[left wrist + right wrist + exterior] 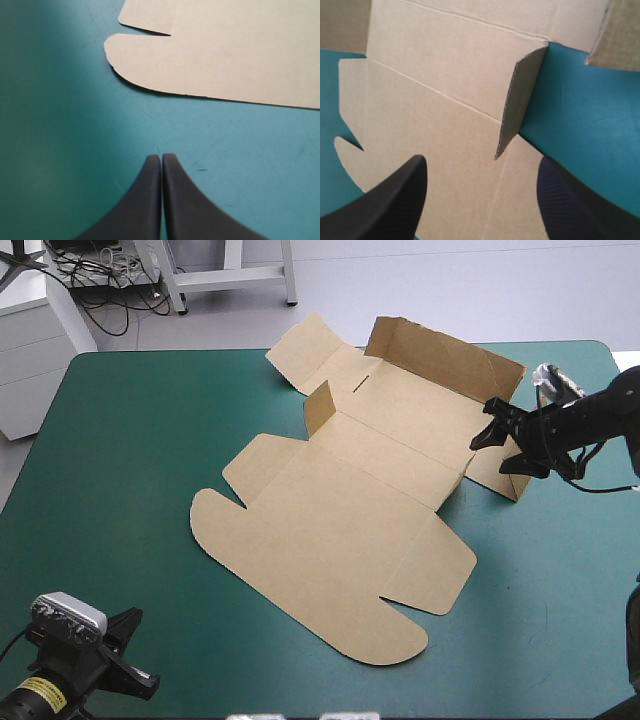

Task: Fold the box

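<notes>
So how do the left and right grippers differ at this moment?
The left gripper is shut; the right gripper is open. The left gripper is over bare teal-green cover, short of the box and its rounded flap. The right gripper is over the board, beside a raised side flap. Neither holds the box.

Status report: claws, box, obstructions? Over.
Left claw shut, empty, short of the box. Right claw open, raised side flap ahead of it. Box mostly flat, far wall up. No obstruction seen.
</notes>
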You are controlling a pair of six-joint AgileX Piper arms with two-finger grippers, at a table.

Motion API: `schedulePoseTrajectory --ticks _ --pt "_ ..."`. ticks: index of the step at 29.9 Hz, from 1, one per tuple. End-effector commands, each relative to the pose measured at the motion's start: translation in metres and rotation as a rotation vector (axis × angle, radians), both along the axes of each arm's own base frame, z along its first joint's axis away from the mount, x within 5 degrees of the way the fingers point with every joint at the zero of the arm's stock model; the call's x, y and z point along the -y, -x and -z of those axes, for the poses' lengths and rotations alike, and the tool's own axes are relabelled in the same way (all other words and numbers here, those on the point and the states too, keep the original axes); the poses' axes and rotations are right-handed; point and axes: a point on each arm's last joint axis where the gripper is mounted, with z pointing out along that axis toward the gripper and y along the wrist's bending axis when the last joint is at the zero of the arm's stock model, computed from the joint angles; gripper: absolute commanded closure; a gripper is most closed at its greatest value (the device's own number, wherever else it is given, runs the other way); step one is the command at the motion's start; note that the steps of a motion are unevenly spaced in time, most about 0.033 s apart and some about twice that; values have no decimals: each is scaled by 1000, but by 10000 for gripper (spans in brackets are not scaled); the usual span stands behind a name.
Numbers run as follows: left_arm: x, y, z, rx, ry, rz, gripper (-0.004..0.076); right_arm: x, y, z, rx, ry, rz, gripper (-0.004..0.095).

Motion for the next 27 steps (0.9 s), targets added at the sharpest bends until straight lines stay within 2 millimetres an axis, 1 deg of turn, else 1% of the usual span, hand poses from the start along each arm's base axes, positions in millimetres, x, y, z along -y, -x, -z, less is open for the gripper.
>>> schedulePoseTrajectory --ticks 1,4,7,13,15,21,22,24,25,27 --pt "2 -2 -15 75 49 6 734 -20 -7 -7 45 10 -5 326" --pt "2 -2 -15 75 49 6 734 -35 -19 5 44 18 12 329" --pt "2 -2 -15 75 49 6 734 -41 -28 21 -1 47 51 331" --pt "2 -2 -15 75 49 6 734 -46 -36 47 -97 124 62 332" --pt "2 -2 -15 75 49 6 734 -46 -39 52 -97 142 75 333" --pt "2 -2 -15 75 49 6 734 -46 -46 63 -139 123 133 334" --pt "2 -2 -15 75 49 6 734 -46 -46 66 -153 118 146 349" --pt "2 -2 -15 75 49 6 734 -48 -46 69 -186 114 156 416" --pt "2 -2 -15 75 49 6 734 -50 -45 71 -195 127 144 474" --pt "2 -2 -15 75 49 6 734 -56 -45 74 -189 173 119 631"
